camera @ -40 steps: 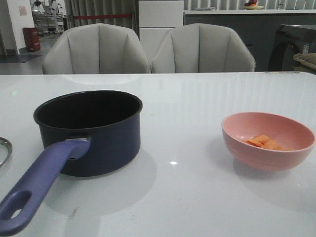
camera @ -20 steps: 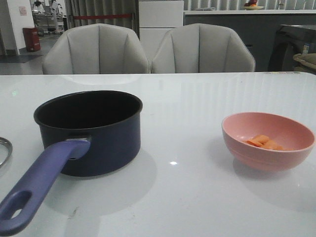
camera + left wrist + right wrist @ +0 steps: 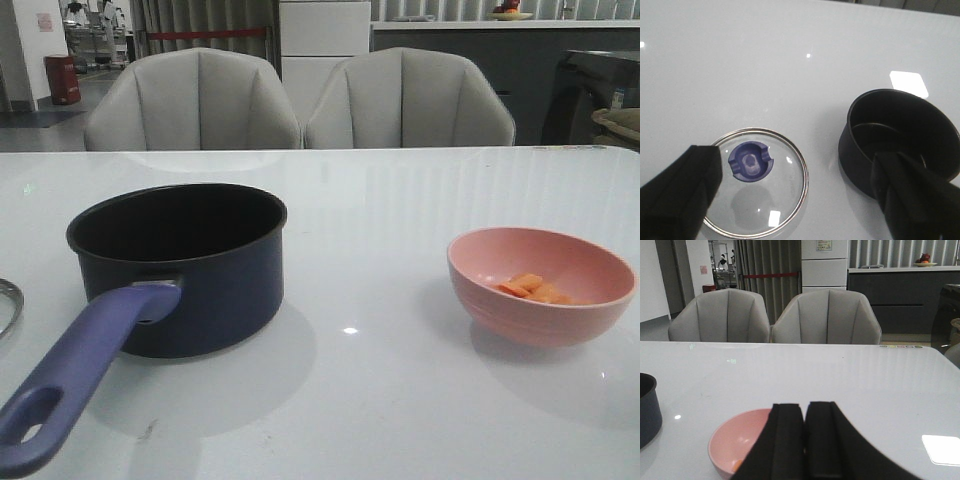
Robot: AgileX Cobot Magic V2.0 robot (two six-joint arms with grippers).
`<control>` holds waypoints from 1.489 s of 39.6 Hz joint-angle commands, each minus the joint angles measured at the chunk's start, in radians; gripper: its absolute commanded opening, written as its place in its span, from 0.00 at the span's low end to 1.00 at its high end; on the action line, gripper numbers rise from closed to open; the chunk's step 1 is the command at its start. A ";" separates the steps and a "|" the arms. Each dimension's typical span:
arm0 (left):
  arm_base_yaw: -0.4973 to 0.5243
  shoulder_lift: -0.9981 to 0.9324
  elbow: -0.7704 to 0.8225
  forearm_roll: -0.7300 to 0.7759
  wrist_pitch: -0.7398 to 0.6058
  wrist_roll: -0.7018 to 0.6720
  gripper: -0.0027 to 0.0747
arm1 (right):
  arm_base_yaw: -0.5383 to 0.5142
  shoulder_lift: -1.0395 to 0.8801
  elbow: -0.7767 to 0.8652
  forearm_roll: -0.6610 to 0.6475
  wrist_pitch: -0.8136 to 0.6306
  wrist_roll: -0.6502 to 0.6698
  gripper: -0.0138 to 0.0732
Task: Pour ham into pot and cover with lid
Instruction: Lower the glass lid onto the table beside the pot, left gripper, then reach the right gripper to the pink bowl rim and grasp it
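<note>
Resting at right of the front view, ham (image 3: 532,289) lies in the pink bowl (image 3: 541,283); pot (image 3: 178,265) at left. Left jaws (image 3: 800,200) gape empty over the lid (image 3: 756,189). Right jaws (image 3: 805,440) are pressed together, empty.

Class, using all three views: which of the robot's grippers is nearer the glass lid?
Left. The left gripper, open, hovers over the lid; the right gripper, shut, is by the pink bowl.

Left gripper (image 3: 805,197): matte black, broad tapering fingers (image 3: 682,190). Right gripper (image 3: 805,440): matte black, flat-faced fingers, no markings visible.
</note>
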 commanded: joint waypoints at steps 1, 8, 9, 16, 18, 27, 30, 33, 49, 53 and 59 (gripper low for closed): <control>-0.055 -0.060 0.026 0.050 -0.114 0.004 0.87 | 0.003 -0.019 0.010 -0.011 -0.077 -0.003 0.31; -0.144 -0.185 0.119 0.105 -0.132 0.004 0.87 | 0.003 -0.019 0.010 -0.011 -0.078 -0.003 0.31; -0.150 -0.202 0.134 0.105 -0.138 0.004 0.87 | 0.003 -0.019 0.010 -0.011 -0.079 -0.003 0.31; -0.157 -0.350 0.229 0.114 -0.225 0.004 0.87 | 0.003 -0.019 0.010 -0.011 -0.096 -0.003 0.31; -0.157 -0.383 0.246 0.117 -0.251 0.004 0.87 | 0.003 -0.019 0.010 -0.011 -0.117 -0.003 0.31; -0.157 -0.435 0.261 0.117 -0.268 0.004 0.87 | 0.003 -0.004 -0.034 0.011 -0.078 -0.003 0.31; -0.157 -0.435 0.261 0.117 -0.266 0.004 0.87 | 0.003 0.041 -0.084 0.011 -0.036 -0.003 0.31; -0.157 -0.435 0.261 0.117 -0.266 0.004 0.87 | 0.003 0.117 -0.142 0.011 0.014 -0.003 0.31; -0.157 -0.435 0.261 0.117 -0.266 0.004 0.87 | 0.003 0.517 -0.381 0.102 0.177 0.003 0.31; -0.157 -0.435 0.261 0.117 -0.266 0.004 0.87 | 0.003 0.542 -0.381 0.126 0.188 0.013 0.31; -0.157 -0.435 0.261 0.117 -0.266 0.004 0.87 | 0.003 0.552 -0.384 0.135 0.203 0.010 0.31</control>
